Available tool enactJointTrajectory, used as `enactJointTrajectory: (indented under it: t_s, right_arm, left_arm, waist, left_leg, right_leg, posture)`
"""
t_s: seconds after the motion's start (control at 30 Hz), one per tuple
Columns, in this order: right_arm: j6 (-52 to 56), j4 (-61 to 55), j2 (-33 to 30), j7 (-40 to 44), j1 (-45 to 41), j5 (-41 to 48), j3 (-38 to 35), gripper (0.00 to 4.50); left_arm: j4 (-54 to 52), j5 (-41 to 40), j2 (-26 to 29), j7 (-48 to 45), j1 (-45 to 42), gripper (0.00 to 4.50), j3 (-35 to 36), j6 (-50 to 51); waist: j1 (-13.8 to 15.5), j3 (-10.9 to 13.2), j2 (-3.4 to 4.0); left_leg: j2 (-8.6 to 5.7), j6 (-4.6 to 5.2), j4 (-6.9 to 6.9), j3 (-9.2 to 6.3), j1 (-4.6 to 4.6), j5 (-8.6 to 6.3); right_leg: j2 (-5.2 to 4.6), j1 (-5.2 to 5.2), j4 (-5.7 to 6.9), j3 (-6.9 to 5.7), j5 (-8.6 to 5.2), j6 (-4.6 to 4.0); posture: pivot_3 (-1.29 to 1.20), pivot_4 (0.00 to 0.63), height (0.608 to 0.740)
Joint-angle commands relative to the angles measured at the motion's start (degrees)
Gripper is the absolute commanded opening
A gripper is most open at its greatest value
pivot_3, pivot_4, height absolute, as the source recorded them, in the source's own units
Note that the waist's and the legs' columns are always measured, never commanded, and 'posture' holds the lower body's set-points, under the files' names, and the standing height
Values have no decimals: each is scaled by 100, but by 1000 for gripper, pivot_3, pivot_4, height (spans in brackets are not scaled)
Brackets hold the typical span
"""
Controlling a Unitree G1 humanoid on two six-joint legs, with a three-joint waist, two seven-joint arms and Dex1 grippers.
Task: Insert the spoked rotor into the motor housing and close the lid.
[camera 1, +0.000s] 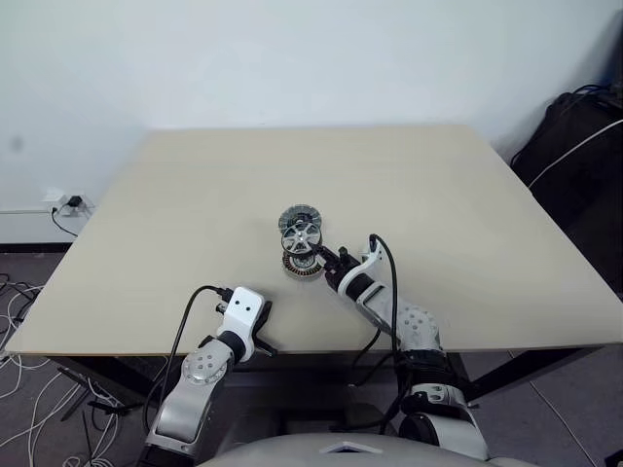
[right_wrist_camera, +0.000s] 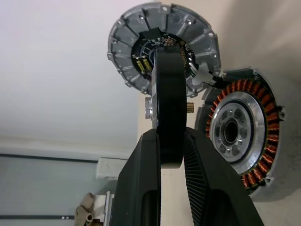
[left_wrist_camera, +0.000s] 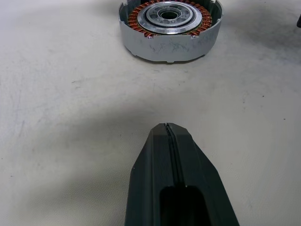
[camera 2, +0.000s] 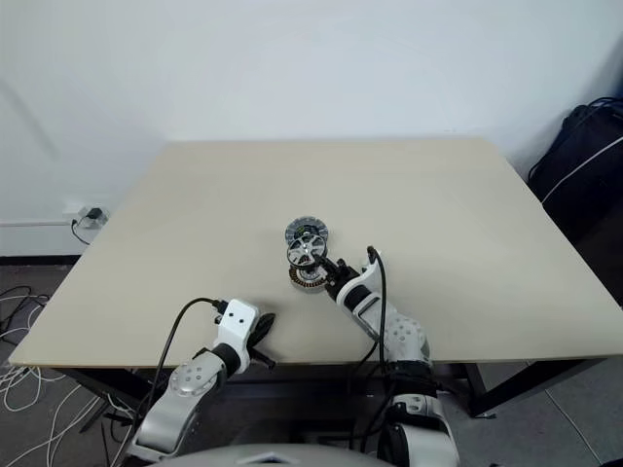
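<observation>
My right gripper is shut on the spoked rotor, a small silver wheel, and holds it by the rim. In the right wrist view the rotor stands edge-on between the two black fingers. The motor housing, with its copper windings facing up, sits on the table just below the rotor and nearest me; its ring lies ahead of my left gripper. The lid, segmented face up, lies just beyond the rotor. My left gripper is shut and empty, near the table's front edge.
The beige table has bare room on every side of the three parts. A black bag stands off the table's right side. Cables are on the floor and a socket is on the wall at the left.
</observation>
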Motion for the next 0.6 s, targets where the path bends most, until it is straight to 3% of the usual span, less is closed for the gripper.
enactJointTrajectory:
  t_s: [0.03,0.6]
  right_arm:
    - [16,-39,567,58,246,6,65,375]
    - [193,126,570,-15,349,-166,-3,375]
  left_arm:
    - [-220,-55,-21,-2,-71,0,33,-68]
    - [-183,-43,-18,4,-78,0,36,-79]
  waist:
    - [0,0,0]
    - [-2,-1,2]
  left_leg:
    - [0,0,0,0,0,0]
    - [0,0,0,0,2,0]
  right_leg:
    - [0,0,0,0,0,0]
    - [0,2,0,0,0,0]
  posture:
    - [0,0,740]
    - [0,0,740]
